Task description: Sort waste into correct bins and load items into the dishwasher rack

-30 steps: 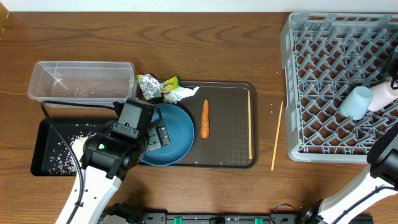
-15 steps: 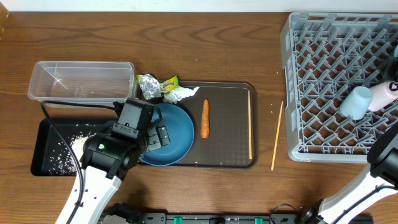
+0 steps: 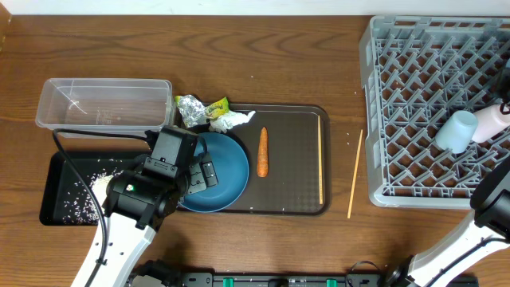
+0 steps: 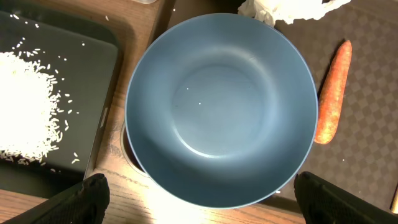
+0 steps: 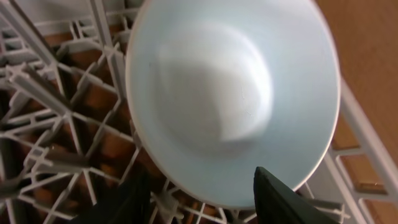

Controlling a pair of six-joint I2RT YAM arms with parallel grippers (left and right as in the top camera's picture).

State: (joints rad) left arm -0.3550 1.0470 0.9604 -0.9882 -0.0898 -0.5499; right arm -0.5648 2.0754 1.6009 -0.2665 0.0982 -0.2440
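Observation:
The large dark-blue bowl (image 3: 227, 171) (image 4: 221, 106) sits empty on the brown serving tray's left end. My left gripper (image 3: 201, 175) (image 4: 205, 202) hovers right above it, open wide, with a finger at each side of the near rim. The small light-blue bowl (image 3: 457, 131) (image 5: 230, 93) leans in the grey dishwasher rack (image 3: 414, 96) (image 5: 62, 93) next to the pink cup (image 3: 490, 121). My right gripper (image 5: 205, 196) is open, its fingers astride that bowl's lower rim. The carrot (image 3: 263, 151) (image 4: 329, 93), wrapper (image 3: 195, 108) and tissue (image 3: 231, 121) (image 4: 280, 7) lie near the dark-blue bowl.
Rice (image 3: 100, 183) (image 4: 25, 106) lies in the black tray (image 3: 60, 207) (image 4: 74, 25). The clear tub (image 3: 103, 104) stands behind it. One chopstick (image 3: 320, 159) lies on the brown serving tray (image 3: 295, 191); the other (image 3: 355, 174) lies on the table by the rack.

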